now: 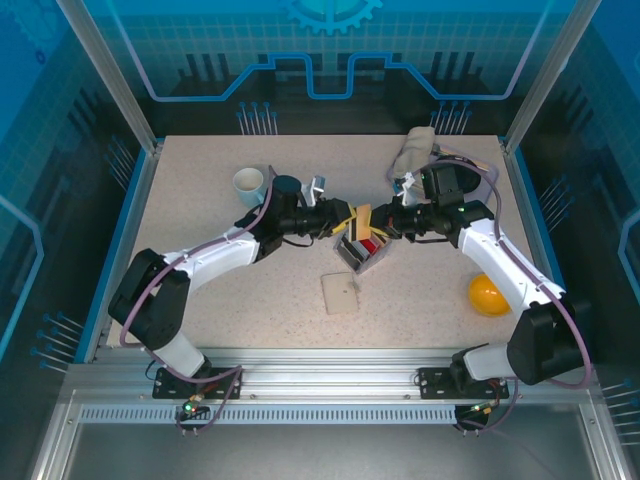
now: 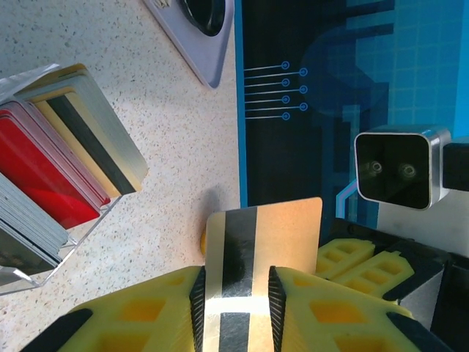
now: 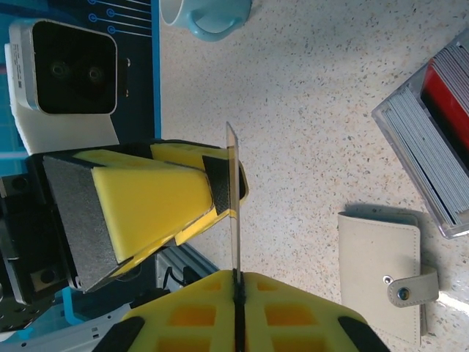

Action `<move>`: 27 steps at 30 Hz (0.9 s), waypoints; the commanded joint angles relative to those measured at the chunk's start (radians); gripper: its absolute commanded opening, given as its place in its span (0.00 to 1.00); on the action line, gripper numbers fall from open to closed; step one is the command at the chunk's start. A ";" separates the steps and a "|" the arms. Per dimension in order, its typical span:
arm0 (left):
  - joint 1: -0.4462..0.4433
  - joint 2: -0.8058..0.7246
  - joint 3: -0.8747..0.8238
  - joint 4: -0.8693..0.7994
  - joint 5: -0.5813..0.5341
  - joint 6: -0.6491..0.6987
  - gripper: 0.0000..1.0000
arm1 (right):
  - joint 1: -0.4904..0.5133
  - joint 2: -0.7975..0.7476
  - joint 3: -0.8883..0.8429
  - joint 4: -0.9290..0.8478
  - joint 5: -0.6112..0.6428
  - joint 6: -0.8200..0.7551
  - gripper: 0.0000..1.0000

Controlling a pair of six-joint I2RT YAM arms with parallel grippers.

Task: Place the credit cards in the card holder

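credit card (image 2: 262, 249) | card holder (image 1: 340, 293) closed | mug (image 1: 248, 185), maybe ball (image 1: 488, 295), aside

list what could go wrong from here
1. The tan card hangs in mid-air, pinched at its edge by the right gripper, with the left gripper around it. If either lets go too early, the card may drop or twist.
2. The card holder lies snapped shut on the table, so no card can go in yet.
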 commanded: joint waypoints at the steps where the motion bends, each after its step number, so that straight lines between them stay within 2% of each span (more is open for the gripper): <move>1: -0.001 0.020 0.049 0.006 0.033 0.017 0.31 | -0.007 -0.006 -0.014 -0.006 -0.048 -0.006 0.11; 8: -0.002 0.028 0.060 -0.008 0.047 0.024 0.29 | -0.007 -0.005 -0.011 -0.031 -0.040 -0.028 0.10; 13: -0.002 0.013 0.039 -0.011 0.045 0.022 0.30 | -0.006 -0.018 -0.006 -0.064 0.049 -0.044 0.02; 17: -0.002 -0.025 0.000 -0.062 0.009 0.048 0.37 | -0.003 -0.027 -0.001 -0.106 0.109 -0.087 0.00; 20: -0.001 -0.082 -0.040 -0.209 -0.083 0.100 0.45 | 0.013 -0.016 0.004 -0.162 0.159 -0.147 0.00; 24: -0.002 -0.177 -0.125 -0.374 -0.207 0.152 0.50 | 0.105 0.009 0.016 -0.262 0.325 -0.233 0.00; 27: -0.003 -0.233 -0.216 -0.402 -0.228 0.139 0.53 | 0.208 0.043 0.015 -0.286 0.419 -0.256 0.00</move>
